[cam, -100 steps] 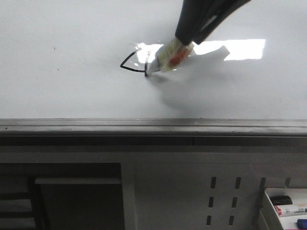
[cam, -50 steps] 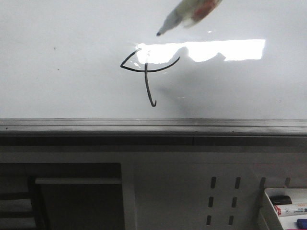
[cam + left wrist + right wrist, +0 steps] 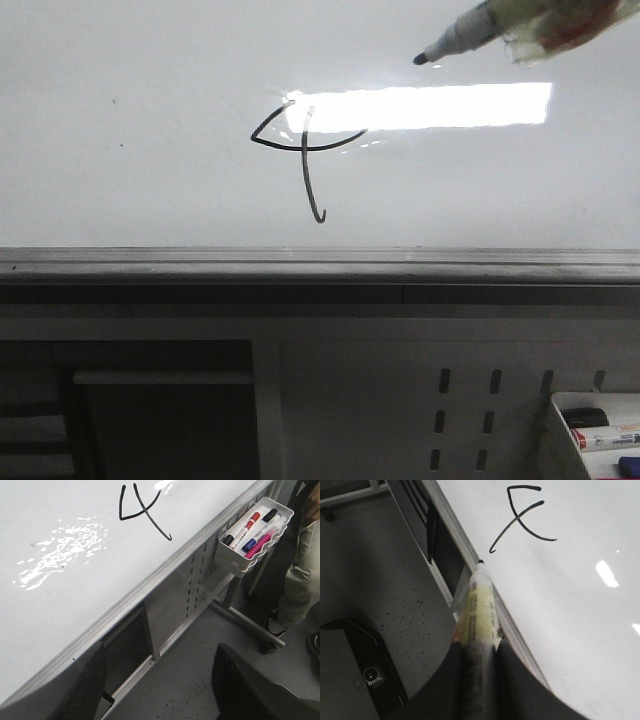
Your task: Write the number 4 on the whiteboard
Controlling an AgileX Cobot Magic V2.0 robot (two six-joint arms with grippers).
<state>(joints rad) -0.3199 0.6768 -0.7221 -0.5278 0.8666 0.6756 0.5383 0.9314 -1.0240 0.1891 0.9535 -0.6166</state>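
The number 4 (image 3: 305, 150) is drawn in thin black line on the whiteboard (image 3: 130, 90), with a pointed loop, a crossbar and a long hooked stem. It also shows in the left wrist view (image 3: 142, 512) and the right wrist view (image 3: 522, 517). My right gripper (image 3: 479, 655) is shut on a taped marker (image 3: 479, 600). In the front view the marker (image 3: 500, 25) is at the top right, its black tip (image 3: 419, 60) clear of the board, above and right of the 4. My left gripper (image 3: 160, 695) is open and empty, off the board's front edge.
A grey edge rail (image 3: 320, 262) runs along the board's near side, above a grey perforated panel (image 3: 460, 400). A white tray (image 3: 235, 565) with several markers hangs on the panel at the right. A person's leg (image 3: 300, 580) stands beside it. A bright reflection (image 3: 450, 105) lies right of the 4.
The marker was on the board at the crossbar. The stem has since been drawn, and the marker has lifted off and moved up and to the right.
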